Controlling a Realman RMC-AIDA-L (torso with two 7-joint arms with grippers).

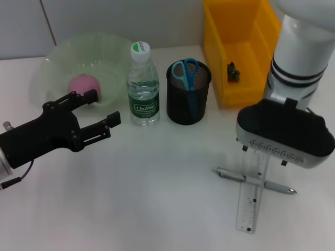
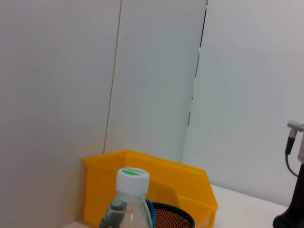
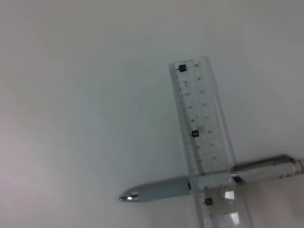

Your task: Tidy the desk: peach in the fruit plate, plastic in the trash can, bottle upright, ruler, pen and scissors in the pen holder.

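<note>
Jaws of the left gripper (image 1: 102, 112) stand apart, holding nothing, above the white desk (image 1: 157, 198) just in front of the fruit plate (image 1: 57, 57); the right gripper (image 1: 285, 133) is open too, its fingertips just showing under its body. Nearest, the clear ruler (image 1: 251, 201) lies across the silver pen (image 1: 261, 182), both flat on the desk below the right gripper. Farther back, the water bottle (image 1: 143, 86) stands upright beside the black mesh pen holder (image 1: 188, 99), which holds blue-handled scissors (image 1: 187, 72). The pink peach (image 1: 82, 86) sits in the plate. Behind, the yellow bin (image 1: 246, 63) contains 1 small dark scrap (image 1: 233, 72).
</note>
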